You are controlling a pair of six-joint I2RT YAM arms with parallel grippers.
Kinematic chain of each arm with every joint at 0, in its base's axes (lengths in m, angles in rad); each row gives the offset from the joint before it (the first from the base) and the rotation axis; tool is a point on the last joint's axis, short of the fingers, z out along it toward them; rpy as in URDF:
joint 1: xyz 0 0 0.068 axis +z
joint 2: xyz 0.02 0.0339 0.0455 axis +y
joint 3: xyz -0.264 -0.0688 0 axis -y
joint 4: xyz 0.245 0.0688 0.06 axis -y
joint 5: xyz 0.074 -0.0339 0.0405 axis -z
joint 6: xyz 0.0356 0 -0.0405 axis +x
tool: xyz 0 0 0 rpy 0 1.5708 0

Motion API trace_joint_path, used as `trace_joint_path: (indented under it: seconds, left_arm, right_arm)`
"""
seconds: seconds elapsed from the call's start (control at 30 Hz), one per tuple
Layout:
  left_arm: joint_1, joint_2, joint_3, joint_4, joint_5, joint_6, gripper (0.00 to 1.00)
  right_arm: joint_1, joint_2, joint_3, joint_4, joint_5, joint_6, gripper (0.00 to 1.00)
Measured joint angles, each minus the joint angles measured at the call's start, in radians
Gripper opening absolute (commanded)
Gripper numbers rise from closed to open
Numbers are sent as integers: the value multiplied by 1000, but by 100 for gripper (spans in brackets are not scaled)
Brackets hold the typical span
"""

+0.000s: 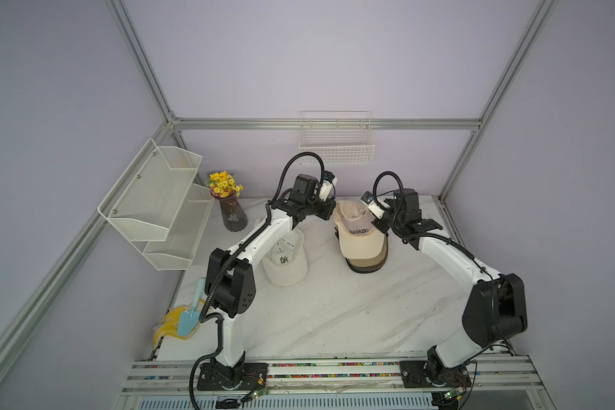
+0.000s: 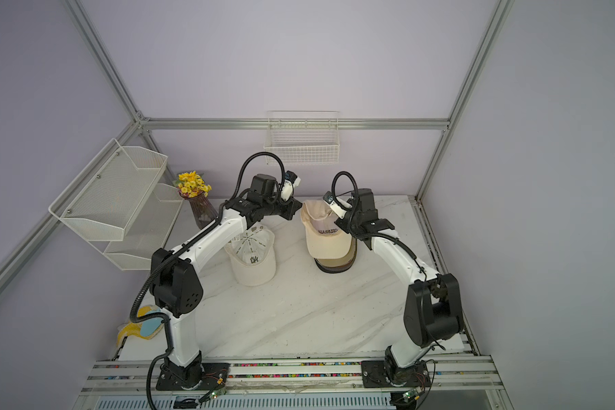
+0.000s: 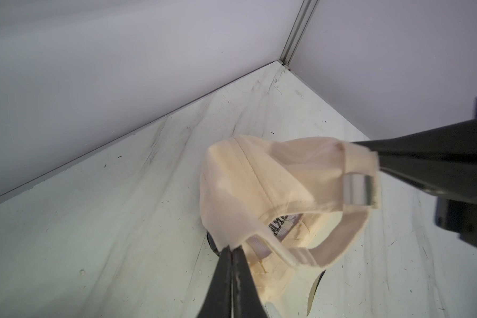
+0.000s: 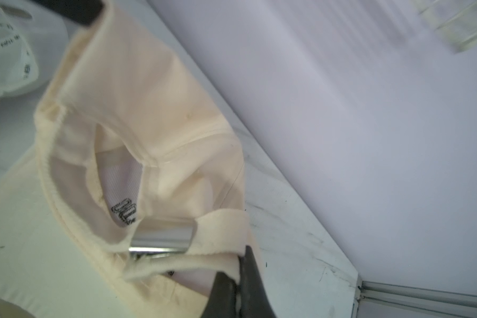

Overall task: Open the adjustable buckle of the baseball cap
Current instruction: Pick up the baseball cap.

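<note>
Count: two arms, two grippers, one buckle. Two caps plain to see, plus one tan brim on a dark edge under the cream one.

Cap, cream, dark lettering on the front. It sits at the far middle of the table, its back raised between the two wrists, brim pointing toward the arm bases.

Left gripper: fingers pressed together on the cap's rear rim, at one side of the back opening.

Right gripper: fingers clamped on the strap, just past the buckle.

The buckle is a shiny metal sleeve on the strap, spanning the back opening (whether its clasp is lifted I cannot tell).

White cap: on the table, crown down, inside showing. It is near the cream one and apart from it.

Around:
- One dark vase with yellow flowers, far left.
- One two-tier mesh shelf on the left wall.
- One wire basket on the back wall.
- One blue trowel on a yellow cloth, near left corner.

In the way: in both top views the wrists hide the fingertips and the buckle, and the left forearm crosses over part of the white cap.
</note>
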Motion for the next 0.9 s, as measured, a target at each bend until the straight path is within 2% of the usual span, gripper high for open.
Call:
trace_joint_path:
  seconds: [0.03,0.07,0.13,0.23,0.57,0.73,0.9]
  left_arm:
    - [0,-2,-2,0,1,-1,74]
    - [0,-7,-6,1,3,-2,79]
    - [0,-29,-25,-1,11,-10,85]
    - [0,-90,-64,-2,16,-28,89]
    - [-48,-443,-140,10,-24,-87,88]
    - [-62,-560,-140,-3,-1,-139,89]
    - [-68,-590,-140,-17,43,-205,82]
  right_arm:
    - [0,-46,-7,16,-11,22,0]
    - [0,-83,-14,30,-23,37,0]
    - [2,-174,-35,67,-55,68,0]
    - [10,-310,-84,116,-117,113,0]
    - [94,-583,-192,193,-249,217,0]
    - [172,-631,-235,205,-197,216,0]
    - [197,-645,-264,208,-145,212,0]
